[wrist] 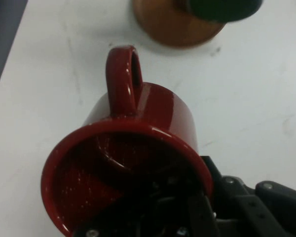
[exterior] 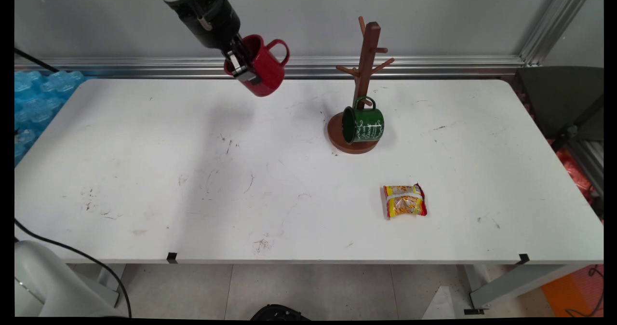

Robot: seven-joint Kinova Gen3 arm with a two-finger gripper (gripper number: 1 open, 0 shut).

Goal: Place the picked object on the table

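Gripping red mug (exterior: 262, 64) aloft, pincer (exterior: 243, 67), handle (wrist: 122, 81) clearer close-up

overhead table (exterior: 144, 170) view, close hand view, sharing red mug (exterior: 262, 67)

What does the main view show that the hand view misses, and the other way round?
Only the main view shows the snack packet, the whole mug tree and the gripper lifted clear of the table. The hand view shows more of the red mug's inside. Both show the jaws shut on its rim, the tree's base and the green mug.
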